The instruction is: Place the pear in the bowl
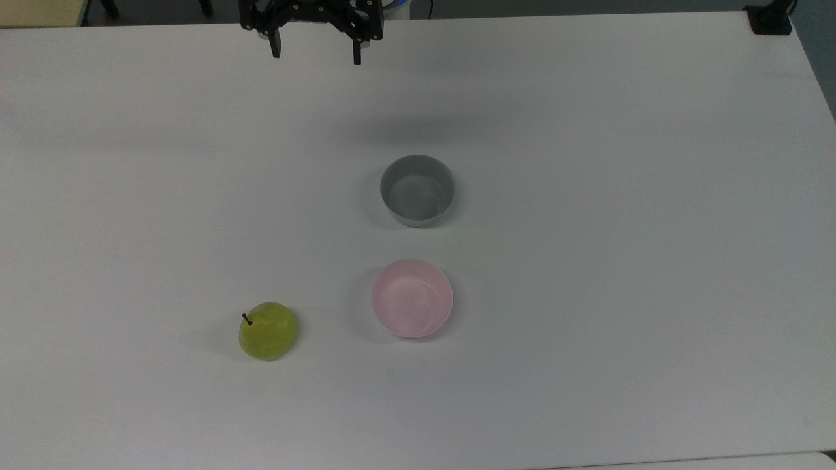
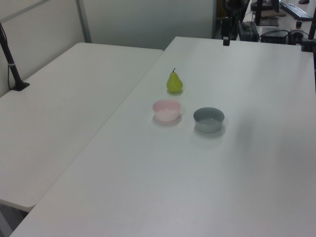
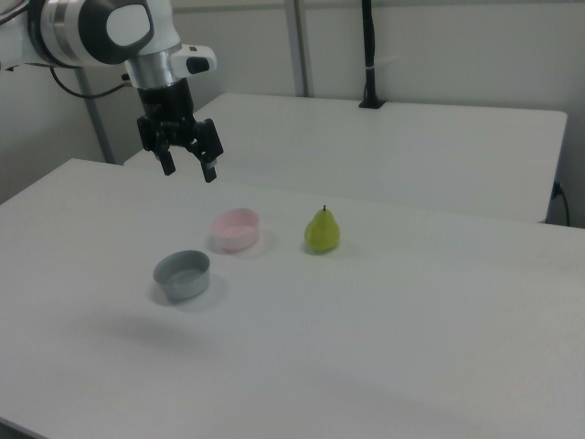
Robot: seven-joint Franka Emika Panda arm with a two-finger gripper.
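The yellow-green pear [image 1: 268, 330] stands upright on the white table, its dark stem up; it also shows in the left view [image 2: 174, 82] and the right view [image 3: 322, 230]. The pale pink bowl [image 1: 412, 297] sits empty to the pear's right in the top view [image 2: 167, 109] [image 3: 236, 229]. My gripper [image 1: 316, 53] hangs open and empty high above the table's far edge in the top view, well away from both. In the right view the gripper [image 3: 189, 169] hovers above and to the left of the pink bowl.
A grey-blue bowl [image 1: 417, 190] sits empty just beyond the pink one in the top view [image 2: 209, 119] [image 3: 182, 274]. A second white table [image 2: 59, 98] adjoins this one. A black post [image 3: 368, 55] stands on it. The table's edge [image 1: 819, 78] runs along the top view's top.
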